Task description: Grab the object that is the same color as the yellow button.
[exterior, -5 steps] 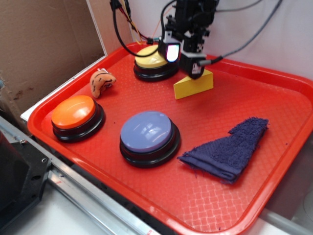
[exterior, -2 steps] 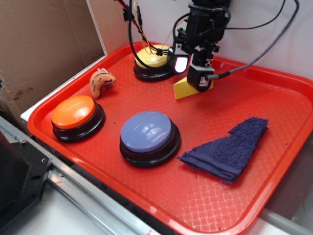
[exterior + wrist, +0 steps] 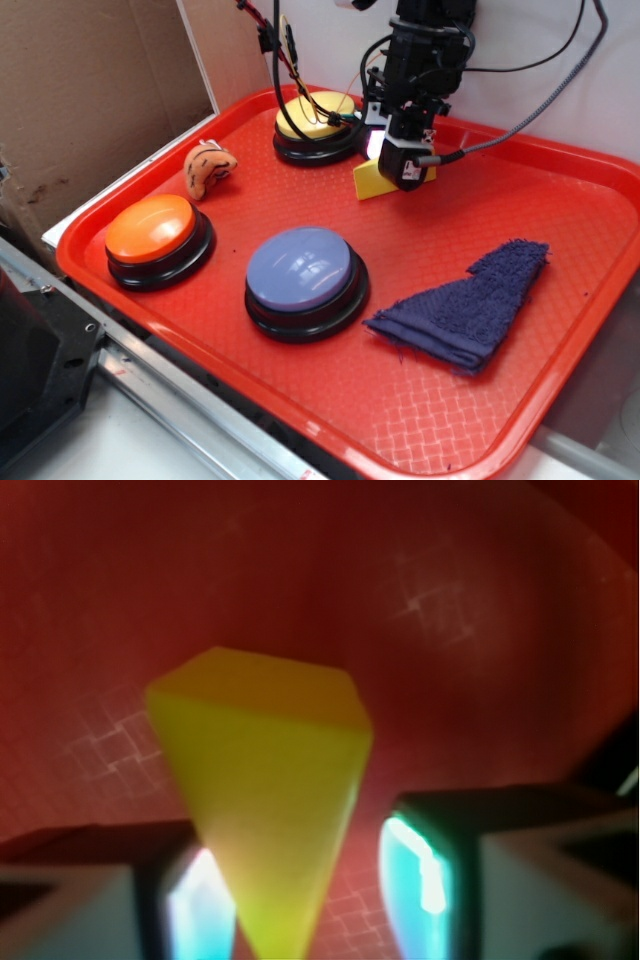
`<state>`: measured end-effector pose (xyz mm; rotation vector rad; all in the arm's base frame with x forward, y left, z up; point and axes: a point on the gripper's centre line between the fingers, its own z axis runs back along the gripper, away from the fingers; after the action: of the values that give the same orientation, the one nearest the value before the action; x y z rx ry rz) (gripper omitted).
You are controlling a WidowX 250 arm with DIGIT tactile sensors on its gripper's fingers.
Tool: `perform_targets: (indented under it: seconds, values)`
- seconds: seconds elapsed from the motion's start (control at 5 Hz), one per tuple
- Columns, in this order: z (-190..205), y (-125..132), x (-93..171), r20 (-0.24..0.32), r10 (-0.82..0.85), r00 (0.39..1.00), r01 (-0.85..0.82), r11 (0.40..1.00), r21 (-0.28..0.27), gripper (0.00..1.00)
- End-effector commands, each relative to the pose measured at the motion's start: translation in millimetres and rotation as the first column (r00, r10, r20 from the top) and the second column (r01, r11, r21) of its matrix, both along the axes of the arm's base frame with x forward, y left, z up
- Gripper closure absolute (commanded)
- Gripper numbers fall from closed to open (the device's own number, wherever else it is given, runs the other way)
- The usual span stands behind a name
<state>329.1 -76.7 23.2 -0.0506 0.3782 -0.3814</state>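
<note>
The object, a yellow wedge (image 3: 366, 184), lies on the red tray (image 3: 520, 180) just right of the yellow button (image 3: 313, 118). My gripper (image 3: 402, 176) is down over the wedge and hides most of it in the exterior view. In the wrist view the wedge (image 3: 262, 780) points down between my two fingers. The left fingertip (image 3: 205, 905) is close against it. A strip of tray shows between the wedge and the right fingertip (image 3: 415, 870). The gripper (image 3: 310, 895) is open around the wedge's narrow end.
An orange button (image 3: 152, 230) and a lavender-blue button (image 3: 300, 268) stand at the tray's front. A small orange plush (image 3: 208, 165) lies at the left. A folded dark blue towel (image 3: 470, 305) lies at the right. A cardboard wall (image 3: 90, 90) rises on the left, and cables hang over the yellow button.
My gripper has come down over the wedge and shifted slightly right. More of the wedge is now covered by it. The wedge itself has barely moved.
</note>
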Motion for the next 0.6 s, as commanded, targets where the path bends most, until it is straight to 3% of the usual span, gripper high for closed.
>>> perform_targets:
  seconds: [0.0, 0.2, 0.4]
  values:
    - [24, -4, 2, 0.095, 0.013, 0.995, -0.014, 1.0, 0.018, 1.0]
    - [40, 1, -2, 0.134, 0.04, 0.99, -0.044, 0.999, 0.028, 1.0]
    - [90, 14, -13, 0.176, 0.164, 0.971, -0.165, 0.986, -0.009, 1.0]
